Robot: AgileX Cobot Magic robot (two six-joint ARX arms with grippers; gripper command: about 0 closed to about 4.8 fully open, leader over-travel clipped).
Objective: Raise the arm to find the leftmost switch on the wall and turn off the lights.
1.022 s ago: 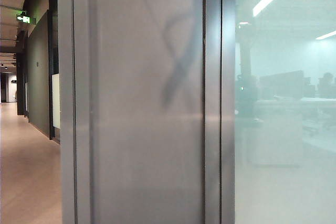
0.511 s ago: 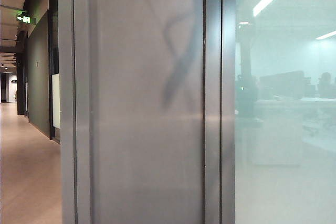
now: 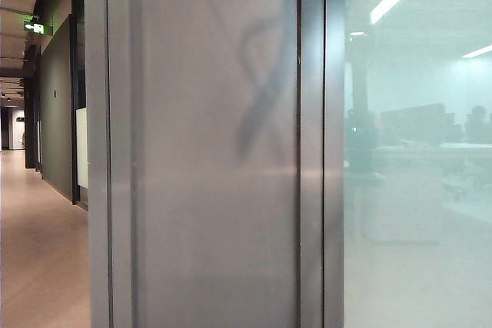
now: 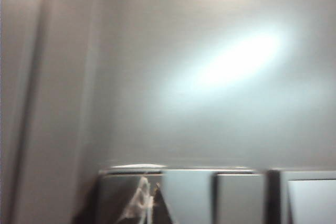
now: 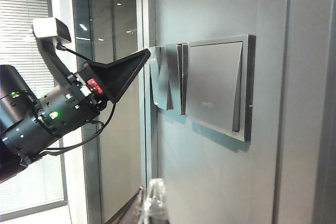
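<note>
touching the switch plate on the wall, left hand apparently clenched; right hand clenched too

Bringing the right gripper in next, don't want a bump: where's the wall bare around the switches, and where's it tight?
Bare wall lies between the switch plate and the right gripper, and between the plate and the far frame strip. Tight at the plate's other edge: the left gripper has its tip at the rockers there.
</note>
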